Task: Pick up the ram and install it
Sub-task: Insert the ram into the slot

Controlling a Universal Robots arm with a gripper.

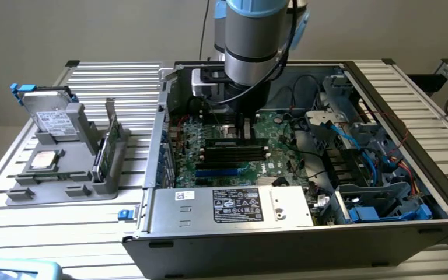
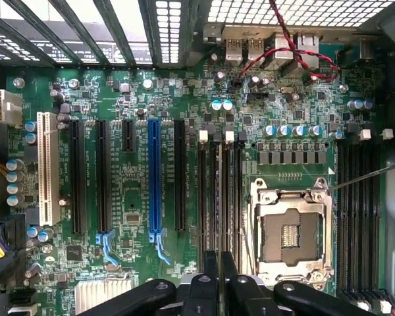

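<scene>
My gripper [image 2: 220, 254] reaches down into the open computer case [image 1: 286, 245], right over the black memory slots [image 1: 235, 153] on the motherboard [image 2: 131, 191]. Its two black fingers [image 2: 210, 263] are shut on the ram [image 2: 220, 197]. In the wrist view the ram shows edge-on as a thin pale strip running along the slots [image 2: 239, 197] between the white latches. In the exterior view the ram [image 1: 228, 142] lies level at the far slot, under the gripper [image 1: 235, 125]. I cannot tell whether it is seated in the slot.
The CPU socket [image 2: 293, 230] lies beside the slots, and a blue expansion slot [image 2: 154, 178] lies on the other side. The power supply [image 1: 232, 207] fills the case's near end, with cables [image 1: 349, 134] at the exterior view's right. A grey tray [image 1: 60, 192] holds a hard drive [image 1: 53, 114] and a green card [image 1: 103, 149].
</scene>
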